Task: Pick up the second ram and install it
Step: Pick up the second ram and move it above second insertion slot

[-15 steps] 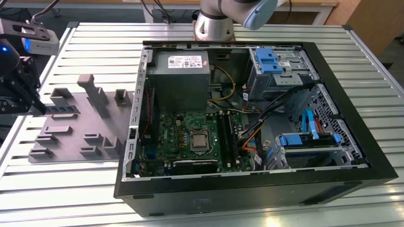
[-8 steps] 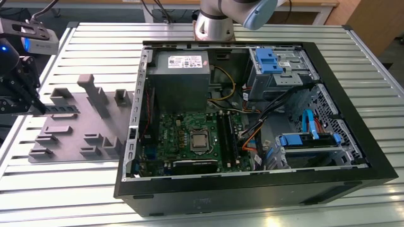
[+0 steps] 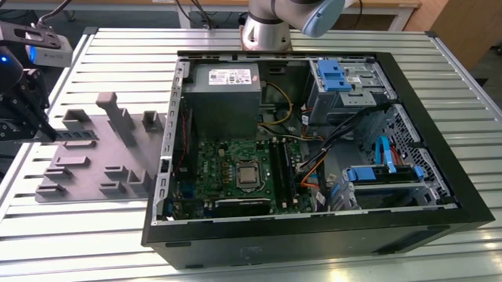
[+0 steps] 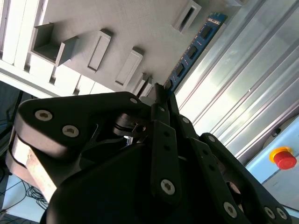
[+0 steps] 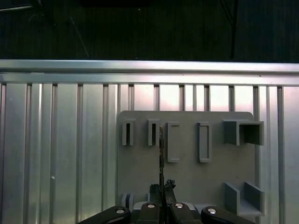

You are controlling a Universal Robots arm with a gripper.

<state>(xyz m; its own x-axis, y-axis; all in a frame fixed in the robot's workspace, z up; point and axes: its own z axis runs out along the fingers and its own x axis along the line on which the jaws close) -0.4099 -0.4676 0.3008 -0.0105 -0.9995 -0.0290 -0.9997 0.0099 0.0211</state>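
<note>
My gripper (image 3: 49,134) hangs at the exterior view's left, over the far-left edge of the grey holder tray (image 3: 94,170). It is shut on one end of the second ram (image 4: 194,49), a thin blue-green stick with black chips. The stick juts out from the fingertips (image 4: 159,91) above the tray. In the first wrist view the ram (image 5: 161,151) shows edge-on, just above the tray's narrow slots, with the gripper (image 5: 161,187) closed around its near end. The open computer case (image 3: 439,176) lies to the exterior view's right, with the green motherboard (image 3: 227,158) and its long black slots (image 3: 281,167).
The tray (image 5: 187,177) carries several raised pockets and upright posts (image 3: 117,114). Everything rests on a ribbed metal table (image 3: 117,53). Inside the case are a grey power supply (image 3: 221,94), blue drive brackets (image 3: 337,76) and loose cables (image 3: 330,141). A red stop button (image 4: 282,157) sits beyond the table.
</note>
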